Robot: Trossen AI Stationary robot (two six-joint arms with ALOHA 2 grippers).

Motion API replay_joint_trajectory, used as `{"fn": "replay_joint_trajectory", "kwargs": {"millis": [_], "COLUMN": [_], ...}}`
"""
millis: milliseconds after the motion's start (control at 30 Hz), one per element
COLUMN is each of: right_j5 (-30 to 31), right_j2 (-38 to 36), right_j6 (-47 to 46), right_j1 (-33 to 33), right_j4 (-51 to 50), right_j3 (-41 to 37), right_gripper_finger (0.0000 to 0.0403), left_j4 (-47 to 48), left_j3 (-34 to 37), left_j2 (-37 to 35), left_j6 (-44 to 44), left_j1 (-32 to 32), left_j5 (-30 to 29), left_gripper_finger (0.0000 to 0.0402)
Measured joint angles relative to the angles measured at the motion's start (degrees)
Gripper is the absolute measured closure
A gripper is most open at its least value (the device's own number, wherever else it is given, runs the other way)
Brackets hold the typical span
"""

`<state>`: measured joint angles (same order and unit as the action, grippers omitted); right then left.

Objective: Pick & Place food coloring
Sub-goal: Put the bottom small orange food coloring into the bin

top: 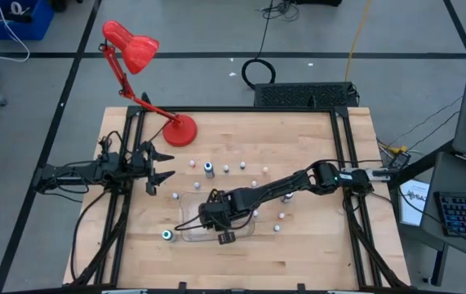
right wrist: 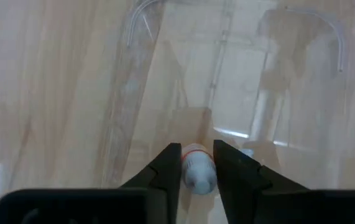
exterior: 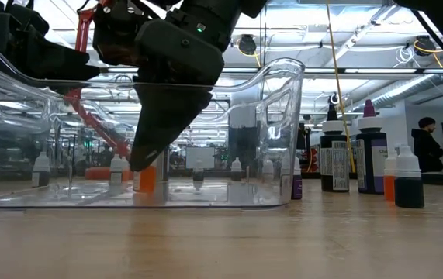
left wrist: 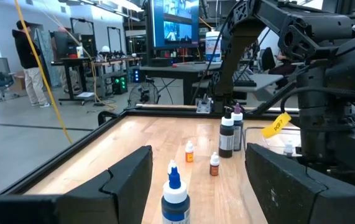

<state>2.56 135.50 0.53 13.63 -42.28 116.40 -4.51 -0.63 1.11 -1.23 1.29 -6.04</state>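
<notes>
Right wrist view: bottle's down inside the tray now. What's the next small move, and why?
Probably open the right end effector and release. Its fingers clamp a small orange-bodied bottle low inside the clear tray, seemingly at the tray floor in the low view, so letting go should leave it standing. The left end effector waits open near the table's left edge.

Two dark jointed arms (top: 281, 189) — yellow tag (left wrist: 276, 124) on one.
</notes>
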Motion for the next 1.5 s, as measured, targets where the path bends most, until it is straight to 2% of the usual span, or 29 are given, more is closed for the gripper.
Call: {"fn": "replay_joint_trajectory", "kwargs": {"millis": [100,233,467,667,833,1000,1267,1500], "right_j5": [0.51,0.96,2.08,6.66,6.34,4.6,5.15,11.75], "right_j2": [-0.13,-0.78,-4.01,-11.89,-20.02,-29.37,-43.3,-46.2], "right_j6": [-0.28,-0.2,0.33,-1.28,-8.44,-21.36,-43.56,-47.38], "right_j1": [-0.02,-0.04,-0.04,0.32,1.42,5.23,14.65,17.75], "right_j4": [0.18,0.43,0.38,-3.95,-11.11,-16.75,-13.53,-12.7], "right_j3": [0.0,-0.04,-0.15,-0.15,-1.21,-8.94,-31.44,-44.29], "right_gripper_finger": [0.0271,0.0251,0.0254,0.0254,0.0254,0.0257,0.0257,0.0257], "left_j4": [-0.02,0.0,-0.02,0.0,-0.04,-0.01,-0.01,-0.02], "left_j3": [-0.02,0.0,0.0,0.0,0.0,-0.01,0.0,-0.01], "left_j2": [0.0,0.0,0.0,0.01,0.02,0.02,0.02,0.0], "left_j6": [0.0,0.0,0.0,0.0,0.0,0.0,0.0,0.0], "left_j1": [0.0,0.01,-0.01,0.01,0.01,0.0,0.01,0.01], "left_j5": [0.0,0.0,-0.02,-0.02,-0.02,-0.02,-0.02,-0.02], "left_gripper_finger": [0.0144,0.0144,0.0144,0.0144,0.0144,0.0144,0.0144,0.0144]}}
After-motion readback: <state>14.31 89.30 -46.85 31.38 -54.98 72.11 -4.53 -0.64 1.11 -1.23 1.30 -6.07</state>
